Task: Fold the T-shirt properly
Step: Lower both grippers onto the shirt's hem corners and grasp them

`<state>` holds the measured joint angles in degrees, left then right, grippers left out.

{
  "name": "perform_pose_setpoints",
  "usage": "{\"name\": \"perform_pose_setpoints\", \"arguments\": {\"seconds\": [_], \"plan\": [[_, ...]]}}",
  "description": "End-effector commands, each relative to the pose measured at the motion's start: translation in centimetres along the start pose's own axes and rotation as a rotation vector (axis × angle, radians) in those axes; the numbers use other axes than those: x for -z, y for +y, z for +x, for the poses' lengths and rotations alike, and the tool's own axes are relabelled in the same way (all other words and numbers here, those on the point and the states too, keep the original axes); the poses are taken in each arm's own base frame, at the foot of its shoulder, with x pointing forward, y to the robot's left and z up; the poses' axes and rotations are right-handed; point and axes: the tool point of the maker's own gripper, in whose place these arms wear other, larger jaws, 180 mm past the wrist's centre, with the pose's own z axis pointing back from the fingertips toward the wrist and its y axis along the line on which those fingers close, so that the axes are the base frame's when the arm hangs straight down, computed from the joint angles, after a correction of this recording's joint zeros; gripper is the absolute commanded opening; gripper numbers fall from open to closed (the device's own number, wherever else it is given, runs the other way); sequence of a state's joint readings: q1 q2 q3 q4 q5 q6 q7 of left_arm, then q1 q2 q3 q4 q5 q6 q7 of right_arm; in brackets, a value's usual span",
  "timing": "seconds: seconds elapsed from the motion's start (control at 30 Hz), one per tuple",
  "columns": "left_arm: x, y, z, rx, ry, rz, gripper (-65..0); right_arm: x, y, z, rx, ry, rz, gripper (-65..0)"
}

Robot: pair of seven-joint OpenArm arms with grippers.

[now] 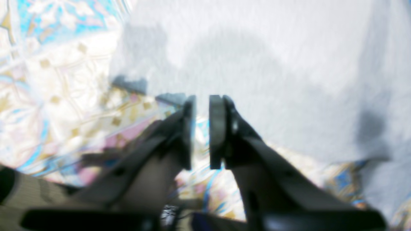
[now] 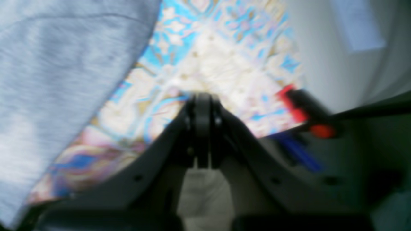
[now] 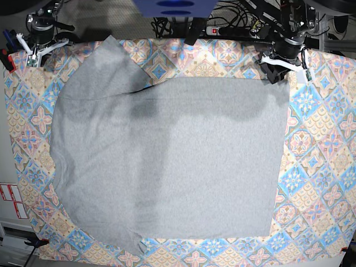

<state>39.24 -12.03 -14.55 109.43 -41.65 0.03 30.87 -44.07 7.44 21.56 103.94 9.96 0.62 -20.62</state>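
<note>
The light grey T-shirt [image 3: 167, 161] lies spread flat on the patterned tablecloth [image 3: 317, 167], with one sleeve [image 3: 114, 61] pointing to the near right. My left gripper [image 3: 273, 75] hovers at the shirt's near left corner. In the left wrist view, the left gripper [image 1: 201, 99] is open by a narrow gap that holds nothing, and the T-shirt's edge [image 1: 257, 64] lies just beyond its tips. My right gripper [image 3: 34, 58] sits at the near right corner of the table, off the shirt. Its fingers are shut and empty in the right wrist view [image 2: 202, 96], beside the grey cloth [image 2: 57, 80].
A red and black clamp [image 2: 300, 106] grips the table edge near my right gripper. A power strip and cables [image 3: 228, 30] lie behind the table. Red-marked labels [image 3: 11, 200] are stuck below the table's right edge.
</note>
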Motion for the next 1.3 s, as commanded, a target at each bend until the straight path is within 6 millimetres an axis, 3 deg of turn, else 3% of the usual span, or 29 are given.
{"name": "perform_pose_setpoints", "arguments": {"seconds": [0.0, 0.1, 0.33, 0.8, 1.0, 1.07, 1.2, 1.27], "plan": [[0.1, 0.1, 0.9, -0.012, -0.026, -0.006, -52.9, 0.0, -0.2, 1.3, 0.040, -0.039, 0.004, -65.0], [0.8, 0.4, 1.1, -0.065, -0.029, -0.010, -47.7, 0.3, 0.8, 1.8, 0.228, -0.029, 0.069, -65.0], [3.0, 2.5, -1.5, -0.226, 0.036, 0.015, -41.0, 0.6, 0.7, 3.7, 0.472, -0.032, 0.174, -65.0], [6.0, 4.9, -3.7, -0.367, 0.087, 0.063, -40.6, 0.7, 0.8, 3.9, 0.492, -0.035, 0.186, -65.0], [7.1, 4.8, -3.5, -0.384, 0.085, 0.063, -41.1, 0.7, 0.8, 3.9, 0.492, -0.035, 0.186, -65.0], [7.3, 4.2, -3.4, -0.396, 0.080, 0.051, -44.5, 0.7, 0.8, 3.9, 0.492, -0.035, 0.186, -65.0], [7.6, 3.5, -3.3, -0.401, 0.080, 0.038, -62.3, 0.7, 0.8, 3.9, 0.492, -0.035, 0.186, -65.0], [7.5, 3.5, -3.4, -0.401, 0.083, 0.038, -65.0, 0.7, 0.8, 3.9, 0.494, -0.036, 0.187, -65.0]]}}
